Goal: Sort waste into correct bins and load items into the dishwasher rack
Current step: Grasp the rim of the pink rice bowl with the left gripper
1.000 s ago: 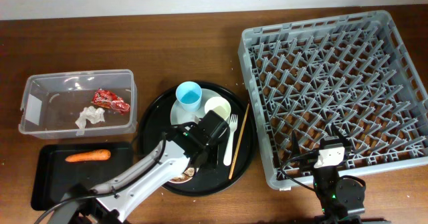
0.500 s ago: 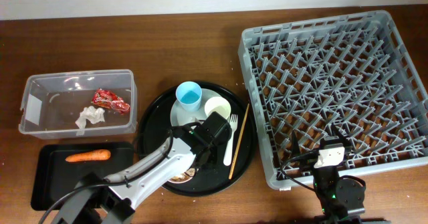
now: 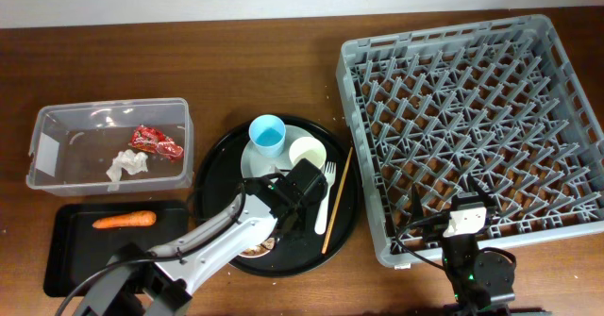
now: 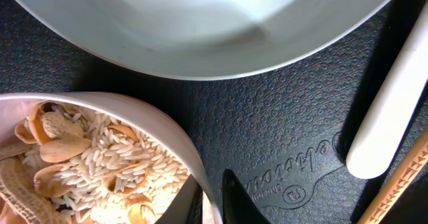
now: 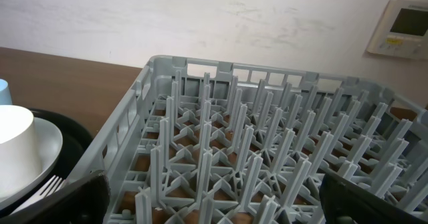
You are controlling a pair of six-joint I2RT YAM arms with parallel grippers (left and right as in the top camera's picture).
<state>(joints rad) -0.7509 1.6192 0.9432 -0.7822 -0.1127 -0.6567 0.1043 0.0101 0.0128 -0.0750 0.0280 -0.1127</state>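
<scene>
My left gripper [image 3: 280,227] is down on the large round black tray [image 3: 212,179]. In the left wrist view its fingers [image 4: 234,200] straddle the rim of the pinkish-white bowl [image 4: 154,127], one inside and one outside, shut on it. The bowl holds beige rice and nut scraps [image 4: 87,150]. The pale plate [image 3: 283,156] carries the light blue cup [image 3: 266,134] and the cream cup [image 3: 306,152]. The white fork [image 3: 327,198] and the chopstick [image 3: 336,200] lie to the right. My right gripper [image 5: 214,207] is open and empty over the front edge of the grey rack [image 3: 472,118].
The clear tub [image 3: 57,132] at the left holds the red wrapper [image 3: 156,142] and the white tissue [image 3: 126,164]. The shallow black tray [image 3: 66,259] in front of it holds the carrot [image 3: 124,220]. The plate's rim [image 4: 200,23] lies just beyond the bowl.
My left wrist has shifted slightly to the right and toward the front at the bowl. The right arm and the other things have not moved.
</scene>
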